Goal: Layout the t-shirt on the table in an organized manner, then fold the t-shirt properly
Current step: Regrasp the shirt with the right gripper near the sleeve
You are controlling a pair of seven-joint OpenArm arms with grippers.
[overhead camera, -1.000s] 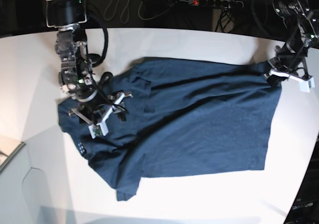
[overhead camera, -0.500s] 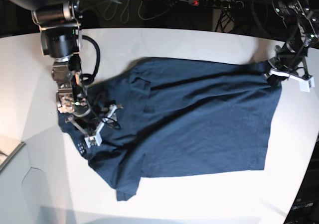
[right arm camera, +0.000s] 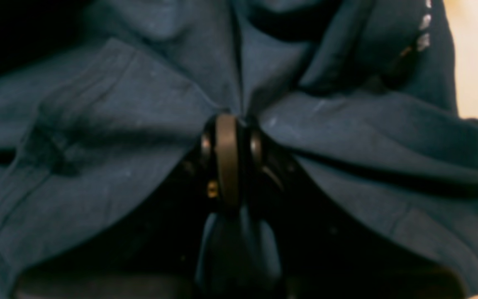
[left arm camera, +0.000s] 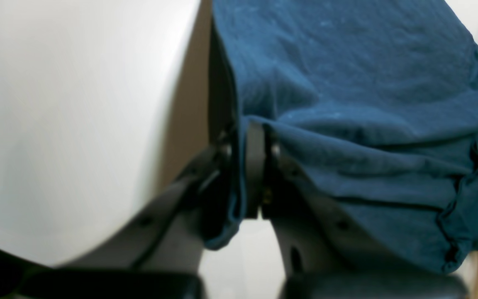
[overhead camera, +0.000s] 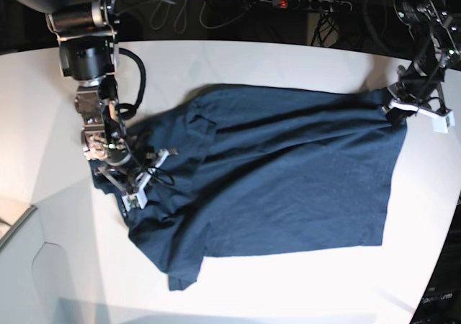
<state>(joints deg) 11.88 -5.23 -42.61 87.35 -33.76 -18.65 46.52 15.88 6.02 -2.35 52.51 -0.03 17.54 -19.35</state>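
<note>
Item: t-shirt (overhead camera: pixel 288 173), dark blue, lying spread across the table (overhead camera: pixel 238 281), hem toward your left arm, neck end bunched under your right arm

Left gripper (overhead camera: pixel 397 108): jaws together on a fold at the hem corner; the wrist view shows cloth pinched between them

Right gripper (overhead camera: pixel 133 187): jaws together on a gathered pleat near the neckline; creases radiate from the pinch in its wrist view

Condition: body mostly flat; one sleeve (overhead camera: pixel 184 270) folded near the front edge; shoulder area rumpled

Step in hand, as judged: layout, not yet folding

Handling advice:
- Draw your two grips apart along the shirt's length, gently, so the cloth tensions without slipping from the jaws
- Keep the pinches low to the table to avoid lifting the body
- Release only once the neck end lies flat, then smooth the sleeve
</note>
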